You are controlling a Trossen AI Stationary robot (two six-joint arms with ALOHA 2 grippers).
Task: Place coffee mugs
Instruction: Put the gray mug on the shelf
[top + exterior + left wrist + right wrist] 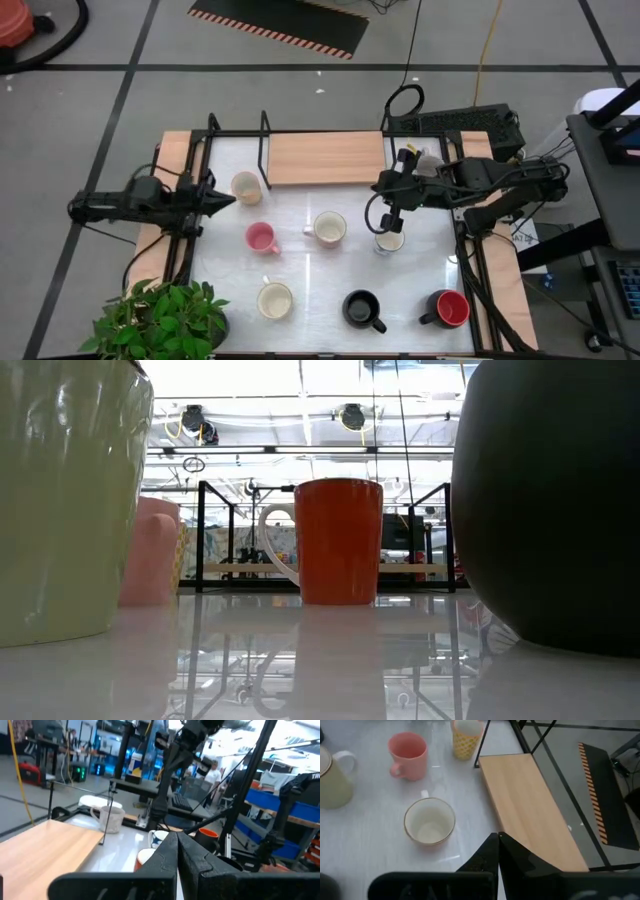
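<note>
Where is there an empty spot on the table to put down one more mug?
The wooden board at the back is bare. There is also free white tabletop between the pink mug and the plant. It is crowded around the middle cream mug and the right tool.

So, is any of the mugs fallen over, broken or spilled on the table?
Nothing stands out. The pink mug, the black mug, the red mug and the cream mugs, such as the one near the plant, all stand upright and apart on the white table, with no spill or damage visible.
</note>
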